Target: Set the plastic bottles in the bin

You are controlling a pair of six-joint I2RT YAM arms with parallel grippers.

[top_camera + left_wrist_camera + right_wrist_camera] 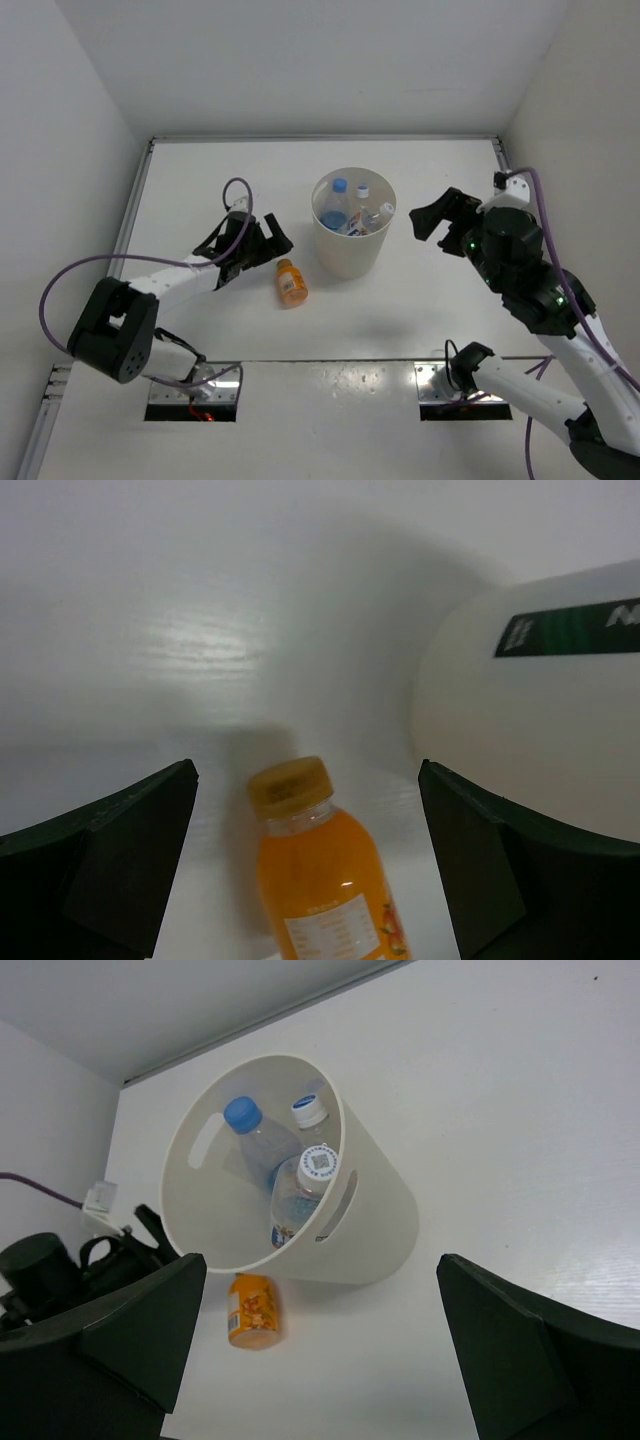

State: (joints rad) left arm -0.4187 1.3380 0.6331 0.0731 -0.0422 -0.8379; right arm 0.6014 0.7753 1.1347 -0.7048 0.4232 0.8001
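Three bottles sit in the bin. The orange bottle lies on the surface beside it. The left end effector, spread wide, should slide in and squeeze it. The right end effector is spread too.

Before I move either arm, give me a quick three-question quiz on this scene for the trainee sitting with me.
1. How many bottles are inside the bin?
2. Which gripper is nearer the orange bottle? A: the left gripper. B: the right gripper.
3. True or false: the orange bottle stands upright.

Key
1. Three.
2. A. In the left wrist view the orange bottle is just ahead, between the open fingers.
3. False. It lies on its side beside the bin.
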